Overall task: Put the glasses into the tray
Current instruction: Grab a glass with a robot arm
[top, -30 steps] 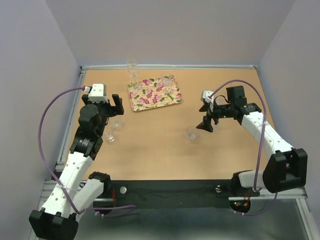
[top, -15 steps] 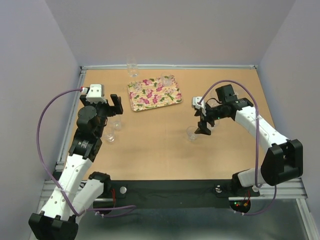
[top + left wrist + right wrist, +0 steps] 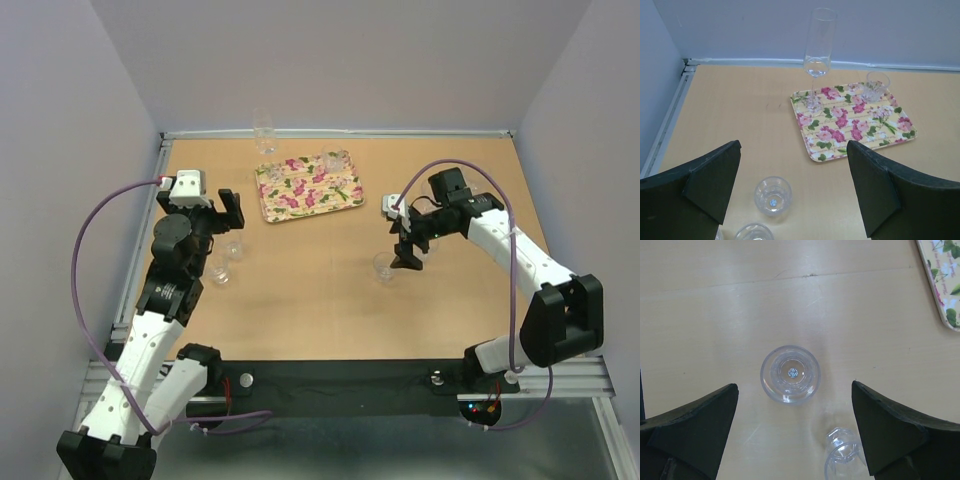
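- Toward the table's [image 3: 320, 310] far edge, left of centre: tray [image 3: 300, 196] [image 3: 816, 151], lying flat, floral pattern up.
- On the tray's far left corner: flute [image 3: 264, 135] [image 3: 816, 55], upright, empty.
- On the tray's far right corner: tray tumbler [image 3: 336, 160] [image 3: 875, 87], upright.
- On bare table near the left gripper: two left tumblers [image 3: 233, 247] [image 3: 772, 195], upright, just beside each other, well apart from the tray. The nearer one is cut by the wrist view's bottom edge.
- Left gripper [image 3: 222, 212] [image 3: 792, 147]: fingers spread wide, holding nothing, pointed toward the tray, with the two left tumblers below.
- On bare table right of centre: centre tumbler [image 3: 384, 267] [image 3: 790, 373], upright, empty, well apart from the tray.
- Right gripper [image 3: 408, 256] [image 3: 795, 387]: fingers spread wide, holding nothing, above the centre tumbler, which sits between them in the wrist view, untouched.
- Just beside the centre tumbler: second glass [image 3: 842, 457], partly cut off; cannot tell whether it stands or lies.
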Action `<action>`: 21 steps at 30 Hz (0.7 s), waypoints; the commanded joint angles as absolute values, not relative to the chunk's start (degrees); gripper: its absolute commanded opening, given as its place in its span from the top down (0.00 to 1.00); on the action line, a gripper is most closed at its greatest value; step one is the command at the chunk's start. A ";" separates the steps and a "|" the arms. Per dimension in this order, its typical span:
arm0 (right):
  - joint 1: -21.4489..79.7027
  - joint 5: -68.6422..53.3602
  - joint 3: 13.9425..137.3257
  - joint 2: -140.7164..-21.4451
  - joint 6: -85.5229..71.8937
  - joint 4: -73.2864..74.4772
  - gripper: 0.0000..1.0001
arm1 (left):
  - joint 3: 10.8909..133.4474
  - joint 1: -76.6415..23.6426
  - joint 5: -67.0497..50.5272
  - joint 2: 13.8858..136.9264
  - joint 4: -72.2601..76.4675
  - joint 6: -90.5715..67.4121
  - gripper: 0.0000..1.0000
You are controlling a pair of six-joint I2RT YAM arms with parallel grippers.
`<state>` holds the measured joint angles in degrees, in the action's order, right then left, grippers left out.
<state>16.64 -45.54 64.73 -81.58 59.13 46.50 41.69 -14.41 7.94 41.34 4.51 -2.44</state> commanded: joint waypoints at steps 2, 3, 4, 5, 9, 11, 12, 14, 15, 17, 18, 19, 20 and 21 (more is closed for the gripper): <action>17.31 -45.09 67.24 -81.04 59.77 48.08 0.01 | 41.31 -14.50 8.44 39.46 7.74 -2.64 0.01; 17.23 -44.74 67.24 -81.04 59.59 48.42 0.01 | 41.31 -14.50 8.44 39.38 7.82 -2.64 0.01; 17.23 -44.56 67.32 -81.12 59.59 48.51 0.01 | 41.48 -14.50 8.09 39.20 7.82 -2.81 0.01; 17.31 -44.04 67.32 -81.04 59.59 48.52 0.01 | 41.48 -14.50 7.91 39.20 7.82 -2.99 0.01; 17.23 -43.16 66.80 -80.86 59.33 48.78 0.01 | 41.48 -14.50 6.68 38.94 8.00 -3.43 0.01; 17.23 -42.72 66.71 -80.60 59.41 48.96 0.01 | 41.49 -14.50 6.42 38.41 8.00 -3.60 0.01; 17.14 -42.45 66.62 -80.33 59.24 49.04 0.01 | 41.31 -14.50 6.76 38.23 8.09 -3.69 0.01; 17.14 -42.10 66.27 -79.81 59.24 49.13 0.01 | 41.22 -14.41 6.85 38.14 8.09 -3.69 0.01; 17.14 -42.10 66.18 -79.72 59.24 49.13 0.01 | 41.22 -14.50 6.77 38.14 8.09 -3.69 0.01; 17.14 -42.19 65.83 -79.45 59.50 49.13 0.01 | 41.22 -14.50 6.77 38.23 8.00 -3.69 0.01; 17.14 -42.36 65.66 -79.28 59.59 49.13 0.01 | 41.31 -14.50 6.94 38.32 8.09 -3.60 0.01; 17.14 -42.45 65.48 -79.36 59.94 49.13 0.01 | 41.13 -14.50 7.20 38.41 8.09 -3.52 0.01; 17.14 -42.63 65.39 -79.37 60.12 49.04 0.01 | 41.13 -14.41 7.47 38.50 8.17 -3.52 0.01; 17.23 -42.71 65.39 -79.45 60.38 49.04 0.01 | 41.05 -14.50 7.64 38.67 8.17 -3.52 0.01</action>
